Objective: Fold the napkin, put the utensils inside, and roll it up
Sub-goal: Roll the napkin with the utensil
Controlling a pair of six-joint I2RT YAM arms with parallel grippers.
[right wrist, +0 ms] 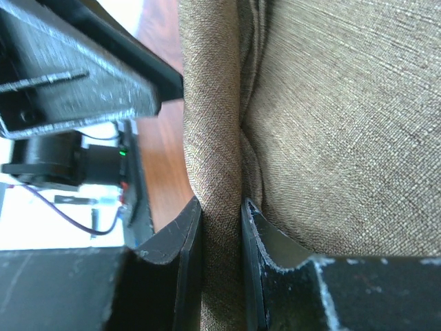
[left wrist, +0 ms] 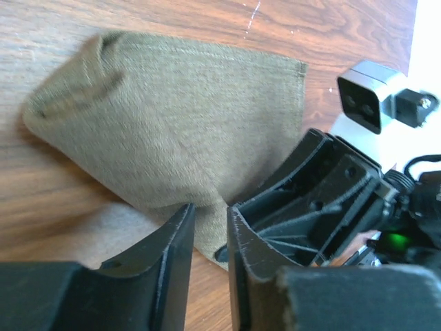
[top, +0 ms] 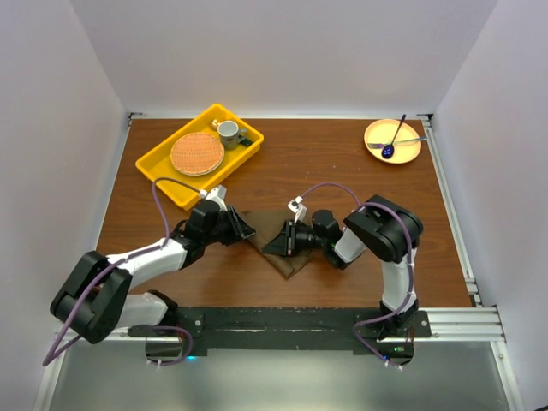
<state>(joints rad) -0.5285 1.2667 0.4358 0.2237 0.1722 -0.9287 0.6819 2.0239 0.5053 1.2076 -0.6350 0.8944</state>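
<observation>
The napkin [top: 278, 244] lay mid-table, a tray [top: 167, 180] behind-left held a mat [top: 197, 153] and a cup [top: 229, 132], a plate [top: 406, 153] far right bore a spoon [top: 394, 141]

My left arm [top: 141, 264] reaches far and right from its base, low over the surface. Its left claw [top: 246, 229] [left wrist: 210, 210] has jaws drawn to a narrow slit above the edge of the napkin [top: 289, 264]. My right arm [top: 392, 244] folds back at the elbow and points left. Its right claw [top: 274, 243] [right wrist: 220, 204] is clamped on a raised fold of cloth. The 2 claws face each other, nearly touching.
</observation>
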